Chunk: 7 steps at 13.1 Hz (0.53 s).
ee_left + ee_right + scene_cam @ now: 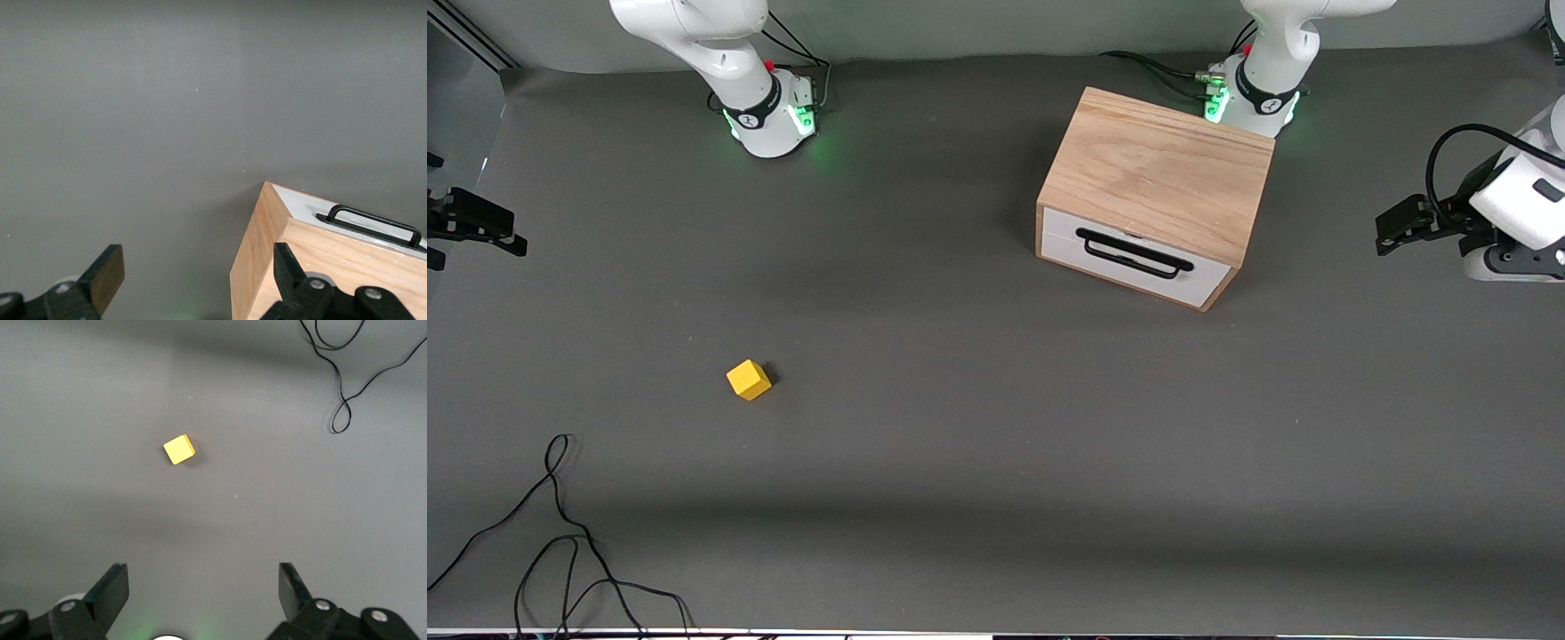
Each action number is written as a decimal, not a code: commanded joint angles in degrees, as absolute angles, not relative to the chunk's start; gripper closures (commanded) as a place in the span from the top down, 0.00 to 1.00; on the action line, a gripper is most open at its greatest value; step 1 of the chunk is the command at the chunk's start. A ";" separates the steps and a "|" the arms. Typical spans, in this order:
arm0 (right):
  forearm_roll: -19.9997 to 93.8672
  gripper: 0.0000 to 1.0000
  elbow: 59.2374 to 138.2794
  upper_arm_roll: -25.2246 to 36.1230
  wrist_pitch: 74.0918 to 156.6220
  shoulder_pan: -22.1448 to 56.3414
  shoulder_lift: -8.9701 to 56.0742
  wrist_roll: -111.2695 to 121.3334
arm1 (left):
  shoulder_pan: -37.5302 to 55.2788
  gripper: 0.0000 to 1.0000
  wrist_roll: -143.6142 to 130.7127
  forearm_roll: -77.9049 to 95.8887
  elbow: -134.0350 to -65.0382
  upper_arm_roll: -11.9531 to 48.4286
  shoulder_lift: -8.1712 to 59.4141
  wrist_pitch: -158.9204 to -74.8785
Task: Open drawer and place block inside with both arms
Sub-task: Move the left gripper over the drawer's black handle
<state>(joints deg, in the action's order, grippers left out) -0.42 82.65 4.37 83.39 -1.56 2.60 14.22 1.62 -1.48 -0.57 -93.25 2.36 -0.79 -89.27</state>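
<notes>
The drawer (pixel 1060 242) is shut in its light oak box (pixel 1160 169), which stands in front of the left arm's base; a black bar handle (pixel 1134 253) crosses its white front. The yellow block (pixel 749 380) lies alone on the grey table, nearer the front camera and toward the right arm's end. My left gripper (pixel 1385 234) hangs open and empty, high up at the left arm's end. Its wrist view has the box (pixel 257 267), the drawer (pixel 307 203) and my left gripper (pixel 197 257). High over the table, my right gripper (pixel 511 236) is open and empty, the block (pixel 179 450) well ahead of it (pixel 203 577).
A loose black cable (pixel 560 533) curls on the table near the front camera at the right arm's end, also seen as the cable (pixel 340 387) in the right wrist view. The two green-lit arm bases stand along the table's robot side. Grey cloth covers the table (pixel 978 427).
</notes>
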 commanded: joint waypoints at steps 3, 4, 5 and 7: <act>-0.18 1.00 82.71 4.57 83.06 -1.14 2.46 13.18 | 1.67 1.00 -0.53 -1.23 -93.87 2.46 -1.76 -88.42; -0.18 1.00 82.71 4.57 83.06 -1.06 2.37 13.18 | 1.67 1.00 -0.53 -1.23 -93.87 2.46 -1.76 -88.42; -0.18 1.00 82.62 4.48 83.06 -1.05 2.37 13.18 | 1.67 1.00 -0.61 -1.23 -93.87 2.46 -1.67 -88.42; -0.18 1.00 82.71 4.66 83.06 -1.67 2.46 13.18 | 1.76 1.00 -1.05 -1.23 -93.78 2.46 -1.58 -88.50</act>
